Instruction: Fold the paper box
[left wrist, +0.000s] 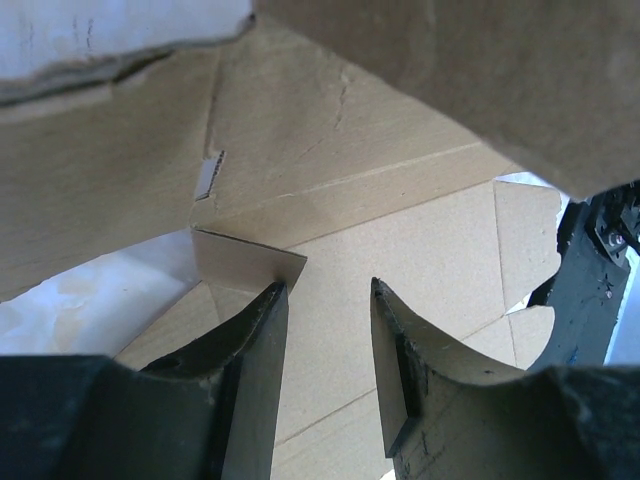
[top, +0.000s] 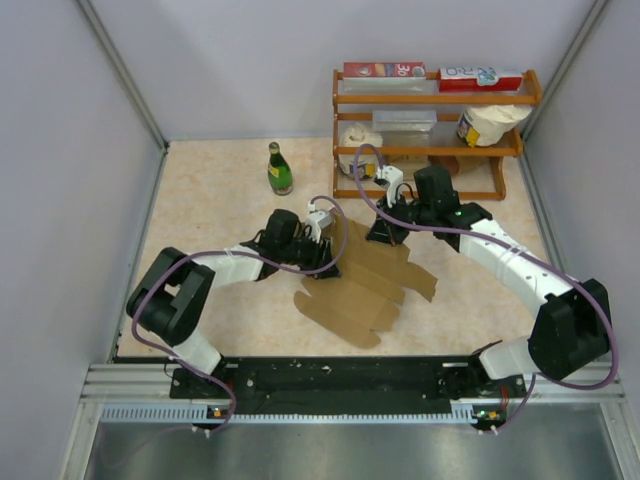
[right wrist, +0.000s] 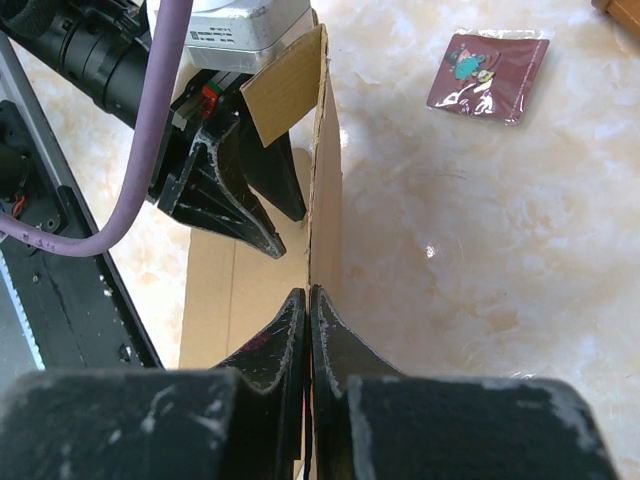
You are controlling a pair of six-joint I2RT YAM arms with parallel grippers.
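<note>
The paper box [top: 365, 285] is a wide brown cardboard sheet, lying mostly flat in the middle of the table [top: 220, 200], between the two arms. Its far part is lifted up off the surface.

The right gripper [right wrist: 308, 292] has its fingers pressed tight together on the thin edge of that raised panel – the cardboard stands upright between them, pinched hard.

The left gripper [left wrist: 328, 290] sits about half open over the sheet, its two fingers [left wrist: 255, 340] clearly apart with bare cardboard showing in the gap. One tip is right at a small folded tab – I cannot tell whether it touches it – and nothing is clamped between the fingers.

From the right wrist, the left pincer sits just beside the upright panel, on its near-left face.

A dark-red card [right wrist: 487, 75] lies on the table beyond.
</note>
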